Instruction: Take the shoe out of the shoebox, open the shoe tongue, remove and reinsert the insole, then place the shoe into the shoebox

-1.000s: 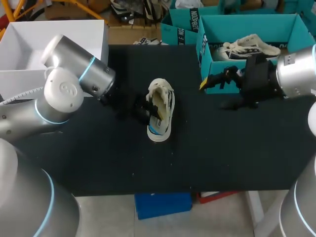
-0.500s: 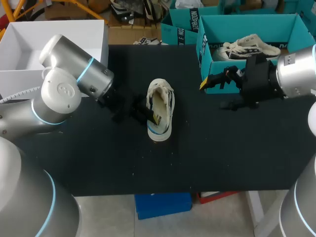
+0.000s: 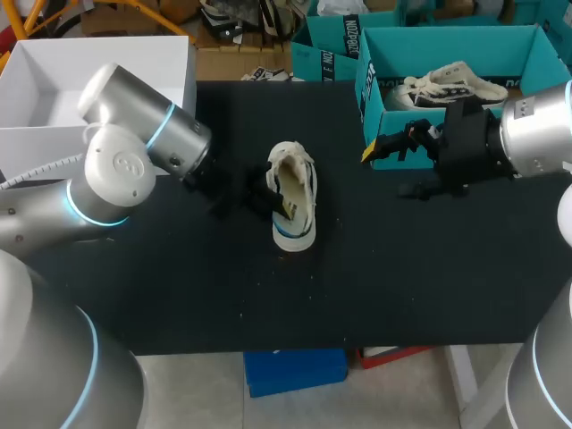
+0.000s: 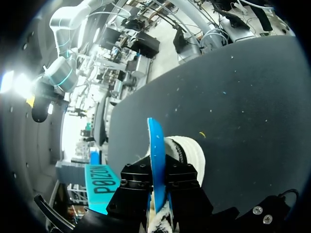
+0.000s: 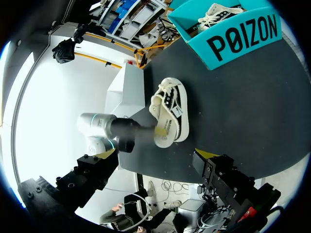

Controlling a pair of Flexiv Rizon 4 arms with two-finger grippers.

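Mid-surface [image 3: 402,268], the shoe [image 3: 293,201] lies upright on its sole, well apart from the teal shoebox [image 3: 447,45], which sits at the far right corner with a second shoe [image 3: 451,82] inside. The left end effector [image 3: 279,207] is at the shoe's opening from the left side. In the left wrist view its fingers are clamped on a thin blue strip standing on edge above the shoe, which I read as the insole [image 4: 155,155] seen from its underside; can't be fully sure from this angle. The right end effector [image 5: 155,154] hovers in front of the shoebox, near its wall, fingers spread wide, nothing between them. Judgement: the step in hand is the insole reinsert, and the task is roughly at its midpoint, with the reinsert and boxing not done. To do it well, push down and forward toward the toe along the shoe's length, not straight down, so the front of the insole slides in under the tongue instead of jamming. Go slow. The shoe is light and unpinned, so it will likely drag or tip with the insole. Bringing the right arm in to hold the toe or sidewall down would fix that. The insole looks thin and floppy, so expect it to bend as it goes in. Hold the pinch near one end and don't regrip mid-air, and the reinsert can go toe-first.
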